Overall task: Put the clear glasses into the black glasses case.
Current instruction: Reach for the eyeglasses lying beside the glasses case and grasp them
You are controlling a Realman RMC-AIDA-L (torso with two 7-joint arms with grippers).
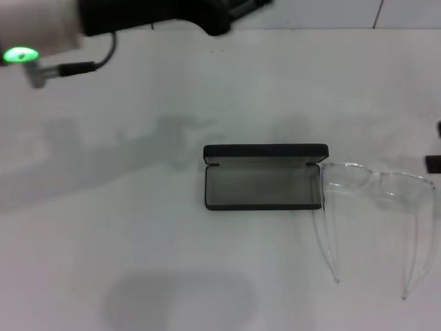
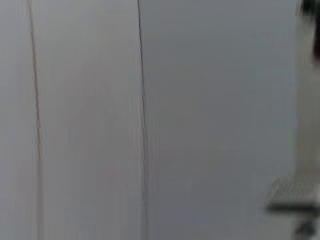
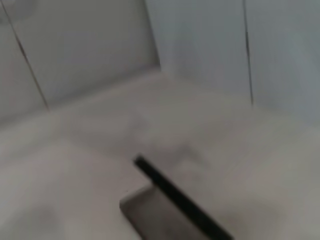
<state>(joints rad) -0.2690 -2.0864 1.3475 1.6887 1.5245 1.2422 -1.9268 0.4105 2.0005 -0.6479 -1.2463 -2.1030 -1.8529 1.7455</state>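
Observation:
The black glasses case (image 1: 264, 177) lies open in the middle of the white table, its grey lining up and its lid standing along the far side. The clear glasses (image 1: 375, 183) lie right of it, front touching the case's right end, temple arms unfolded toward the near edge. My left arm (image 1: 103, 17) hangs high over the far left, well away from both, with its gripper end (image 1: 220, 21) near the top edge. Only dark bits of my right gripper (image 1: 434, 164) show at the right edge, just beyond the glasses. The right wrist view shows the case (image 3: 175, 200).
The white table (image 1: 138, 241) runs out on all sides of the case. A green light (image 1: 21, 54) glows on the left arm, with a cable beside it. A wall with panel seams (image 2: 142, 125) fills the left wrist view.

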